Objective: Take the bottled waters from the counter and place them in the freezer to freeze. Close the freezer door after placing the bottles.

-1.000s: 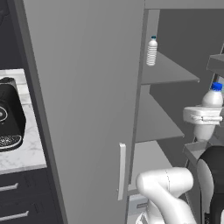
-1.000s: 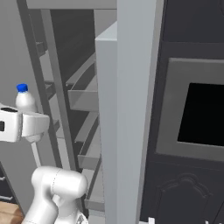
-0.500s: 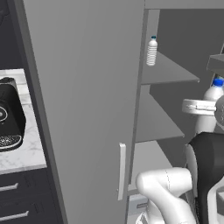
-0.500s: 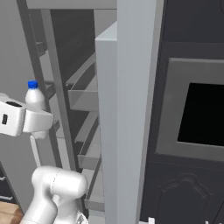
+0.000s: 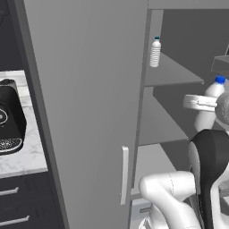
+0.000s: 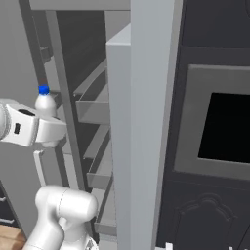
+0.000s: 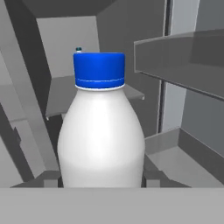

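A white bottled water point(image 7: 101, 131) with a blue cap stands upright between my fingertips point(image 7: 154, 177), and my gripper point(image 7: 101, 178) is shut on its lower body. From the left base camera this bottle point(image 5: 214, 91) hangs in the gripper point(image 5: 205, 105) at the right, in front of the freezer's grey shelves point(image 5: 172, 74). The right base camera has the bottle point(image 6: 45, 103) and gripper point(image 6: 48, 131) just left of the shelves point(image 6: 93, 110). The clear ribbed bottle point(image 5: 155, 53) with a teal cap point(image 7: 78, 49) stands on an upper shelf. The freezer door point(image 5: 89, 112) stands open.
A black coffee machine point(image 5: 10, 117) sits on the marble counter point(image 5: 27, 156) to the left of the open door, above dark drawers point(image 5: 18, 205). A dark built-in oven point(image 6: 219, 127) flanks the unit on the right. A shelf edge point(image 7: 179, 57) juts close to the bottle's upper right.
The gripper has carried the white bottle sideways toward the freezer shelves, rightward in the right base view. The grip has stayed closed. The ribbed bottle has not moved.
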Available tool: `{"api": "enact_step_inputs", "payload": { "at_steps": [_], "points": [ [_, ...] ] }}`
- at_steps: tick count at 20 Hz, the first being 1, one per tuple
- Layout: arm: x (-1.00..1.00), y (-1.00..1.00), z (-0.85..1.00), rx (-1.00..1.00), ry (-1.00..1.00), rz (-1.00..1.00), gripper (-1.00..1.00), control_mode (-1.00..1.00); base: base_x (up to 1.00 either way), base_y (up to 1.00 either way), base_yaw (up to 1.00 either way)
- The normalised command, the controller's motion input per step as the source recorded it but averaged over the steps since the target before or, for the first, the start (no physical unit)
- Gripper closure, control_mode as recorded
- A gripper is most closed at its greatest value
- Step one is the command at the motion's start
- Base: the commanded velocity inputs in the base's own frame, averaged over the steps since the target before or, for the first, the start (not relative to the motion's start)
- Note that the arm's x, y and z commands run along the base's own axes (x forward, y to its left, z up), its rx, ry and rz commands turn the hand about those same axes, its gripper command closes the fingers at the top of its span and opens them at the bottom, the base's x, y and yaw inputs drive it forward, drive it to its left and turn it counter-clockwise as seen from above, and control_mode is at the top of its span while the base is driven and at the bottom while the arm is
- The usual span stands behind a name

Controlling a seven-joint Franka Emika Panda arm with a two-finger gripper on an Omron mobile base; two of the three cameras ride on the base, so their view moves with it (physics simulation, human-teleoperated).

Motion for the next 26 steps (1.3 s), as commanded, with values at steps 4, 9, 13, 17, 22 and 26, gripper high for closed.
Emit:
{"api": "enact_step_inputs", "payload": {
  "at_steps": [4,9,13,17,22,26],
  "points": [
    [0.39,-0.07,0.01,0.00,0.00,0.00,1.00,-1.00,0.00,0.00,0.00],
    [0.39,-0.06,0.06,0.00,0.00,0.00,1.00,-1.00,0.00,0.00,0.00],
    [0.39,-0.06,0.00,0.00,0.00,0.02,1.00,-1.00,0.00,0.00,0.00],
    [0.37,-0.01,0.00,0.00,-0.01,0.00,1.00,-1.00,0.00,0.00,0.00],
    [0.36,0.00,0.02,0.00,0.00,0.01,1.00,-1.00,0.00,0.00,0.00],
    [0.24,0.00,0.02,-0.03,0.00,0.09,1.00,-1.00,0.00,0.00,0.00]
  ]
}}
